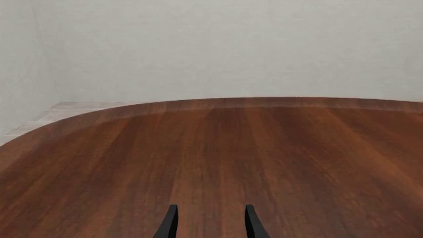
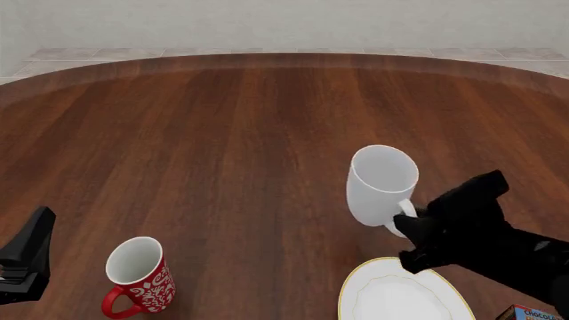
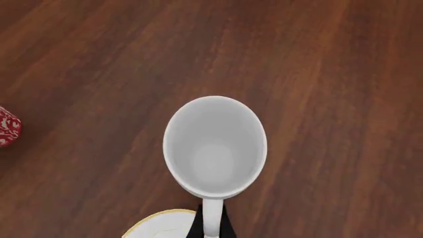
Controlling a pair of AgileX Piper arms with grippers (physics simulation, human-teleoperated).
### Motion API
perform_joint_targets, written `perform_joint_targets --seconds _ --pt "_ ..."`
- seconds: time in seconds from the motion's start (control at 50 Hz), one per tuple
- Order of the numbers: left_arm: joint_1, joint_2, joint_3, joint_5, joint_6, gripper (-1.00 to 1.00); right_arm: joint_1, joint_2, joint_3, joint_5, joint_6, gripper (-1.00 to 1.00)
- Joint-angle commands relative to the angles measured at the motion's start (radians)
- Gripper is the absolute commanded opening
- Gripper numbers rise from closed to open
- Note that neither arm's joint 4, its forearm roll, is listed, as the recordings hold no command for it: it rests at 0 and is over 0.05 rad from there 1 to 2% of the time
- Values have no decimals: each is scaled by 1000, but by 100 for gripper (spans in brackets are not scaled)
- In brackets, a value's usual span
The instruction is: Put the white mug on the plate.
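Right hand (image 2: 411,227) grips white mug (image 2: 380,185) handle above plate (image 2: 404,293), red mug (image 2: 140,273) well apart.

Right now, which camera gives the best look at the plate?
The front view: the upper part of the plate shows, gold rim and all, below the white mug held by the right claw. The right wrist view catches only a sliver of its rim. The left wrist view shows none of it.

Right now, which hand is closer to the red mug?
Left. The left hand sits just to the left of the red mug, empty. The right hand is across the table, holding the white mug by its handle.
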State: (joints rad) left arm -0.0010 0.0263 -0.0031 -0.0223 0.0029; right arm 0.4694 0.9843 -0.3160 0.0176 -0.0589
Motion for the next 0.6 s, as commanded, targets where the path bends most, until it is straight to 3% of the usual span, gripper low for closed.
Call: perform_joint_targets --seconds 0.02,0.6 --pt "0 0 0 0 0 100 15 -200 30 151 2 -100" --pt "0 0 0 0 0 100 56 -506 53 427 7 -100"
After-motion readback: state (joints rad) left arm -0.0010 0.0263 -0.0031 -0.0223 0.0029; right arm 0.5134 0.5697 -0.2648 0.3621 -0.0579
